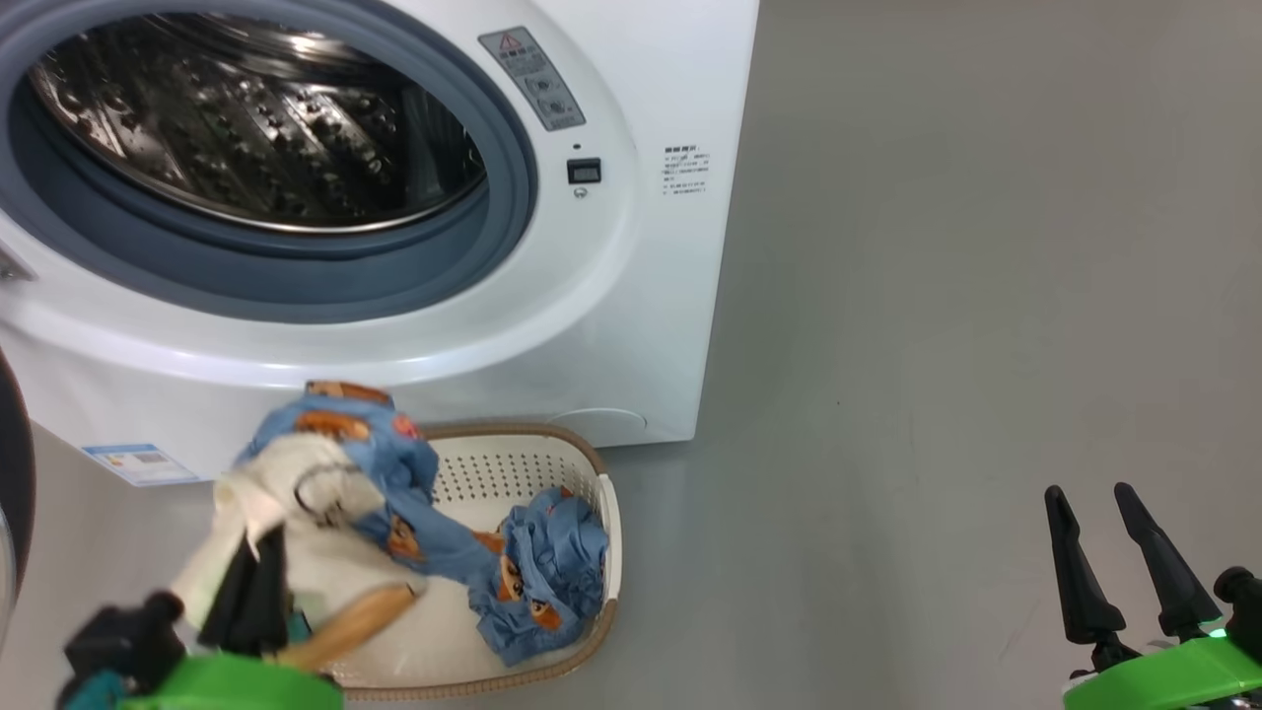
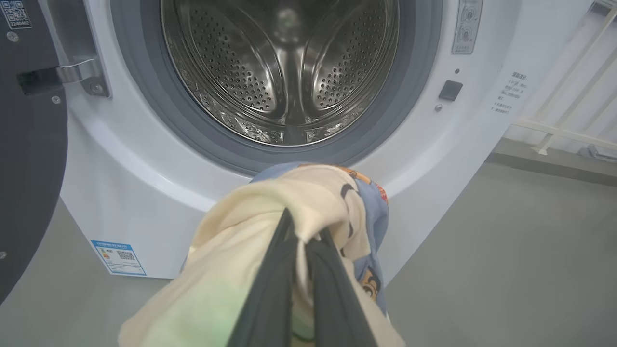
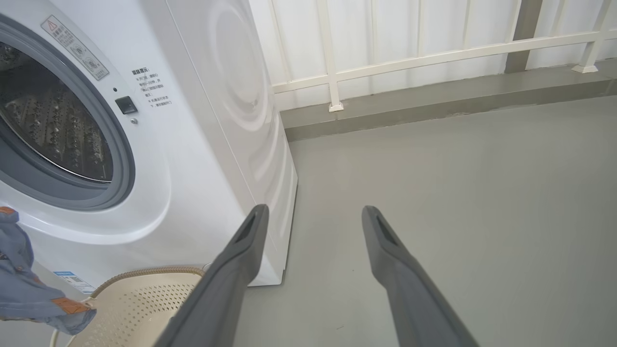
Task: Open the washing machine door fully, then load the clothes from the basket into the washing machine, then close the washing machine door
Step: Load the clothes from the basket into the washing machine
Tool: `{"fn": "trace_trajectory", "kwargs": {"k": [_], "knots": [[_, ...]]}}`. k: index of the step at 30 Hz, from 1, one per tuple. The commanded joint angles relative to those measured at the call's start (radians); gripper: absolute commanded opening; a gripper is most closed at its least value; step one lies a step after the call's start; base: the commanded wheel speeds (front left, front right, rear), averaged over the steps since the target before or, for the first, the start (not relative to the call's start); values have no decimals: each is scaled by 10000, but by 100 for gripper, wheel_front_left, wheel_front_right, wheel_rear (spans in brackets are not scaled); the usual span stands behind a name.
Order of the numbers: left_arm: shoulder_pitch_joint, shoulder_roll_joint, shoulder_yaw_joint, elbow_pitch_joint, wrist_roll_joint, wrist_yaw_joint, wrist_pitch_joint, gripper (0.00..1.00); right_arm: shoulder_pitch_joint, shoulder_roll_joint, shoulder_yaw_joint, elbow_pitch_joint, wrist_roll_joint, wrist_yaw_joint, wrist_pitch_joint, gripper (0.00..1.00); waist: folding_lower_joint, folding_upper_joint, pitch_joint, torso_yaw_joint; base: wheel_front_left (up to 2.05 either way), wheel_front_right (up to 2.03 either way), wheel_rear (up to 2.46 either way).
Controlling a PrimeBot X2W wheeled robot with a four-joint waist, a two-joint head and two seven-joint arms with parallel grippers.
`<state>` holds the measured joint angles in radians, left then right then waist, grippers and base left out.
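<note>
The white washing machine (image 1: 631, 296) stands open, its steel drum (image 1: 256, 118) bare inside the grey-blue seal. The black washing machine door (image 2: 29, 159) hangs swung out at the left. My left gripper (image 1: 266, 552) is shut on the clothes (image 1: 325, 463), a cream and blue printed garment lifted above the basket (image 1: 592, 473) and just below the drum opening (image 2: 289, 72). A blue sleeve trails down to a second blue garment (image 1: 547, 577) lying in the basket. My right gripper (image 1: 1119, 508) stands open and empty over the floor at the lower right.
Grey floor (image 1: 937, 345) spreads to the right of the machine. A white railing (image 3: 409, 58) and a low kerb run along the wall behind. A blue label (image 1: 138, 461) marks the machine's lower left corner.
</note>
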<state>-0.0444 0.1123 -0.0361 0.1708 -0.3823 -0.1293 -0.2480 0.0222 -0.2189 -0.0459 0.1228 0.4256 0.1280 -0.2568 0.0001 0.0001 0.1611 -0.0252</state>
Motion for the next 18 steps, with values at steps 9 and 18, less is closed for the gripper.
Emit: {"fn": "trace_trajectory", "kwargs": {"k": [9, 18], "knots": [[-2708, 745, 578, 156, 176, -14, -137, 0, -796, 38, 351, -356, -84, 27, -49, 100, -1, -1, 1044, -164, 0, 0, 0], [-6058, 1517, 456, 1903, -265, -14, -137, 0, -1457, 279, 475, -537, -176, 27, -49, 100, -1, -1, 2132, -471, 0, 0, 0]]}}
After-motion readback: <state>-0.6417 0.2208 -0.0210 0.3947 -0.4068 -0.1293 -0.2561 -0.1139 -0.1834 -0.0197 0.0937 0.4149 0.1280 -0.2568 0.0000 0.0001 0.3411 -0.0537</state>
